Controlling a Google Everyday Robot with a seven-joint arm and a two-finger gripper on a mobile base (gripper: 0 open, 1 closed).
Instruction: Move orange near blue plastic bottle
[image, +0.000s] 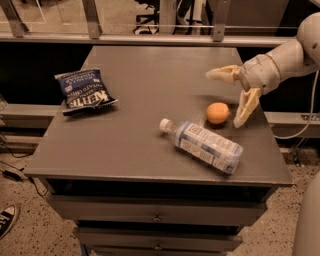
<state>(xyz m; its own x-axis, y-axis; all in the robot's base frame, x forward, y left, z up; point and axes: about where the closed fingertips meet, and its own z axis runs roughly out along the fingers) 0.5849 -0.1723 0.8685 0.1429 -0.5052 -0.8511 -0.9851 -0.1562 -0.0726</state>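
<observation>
chip bag (86, 92): large white brand word on the dark blue front reads "Kettle"; the smaller line under it cannot be made out.
blue plastic bottle (205, 146): pale blue-and-white label, print too small to read.
pincer (233, 93): over the right side of the desk (145, 75), fingers spread, just beside the orange (218, 113).
</observation>
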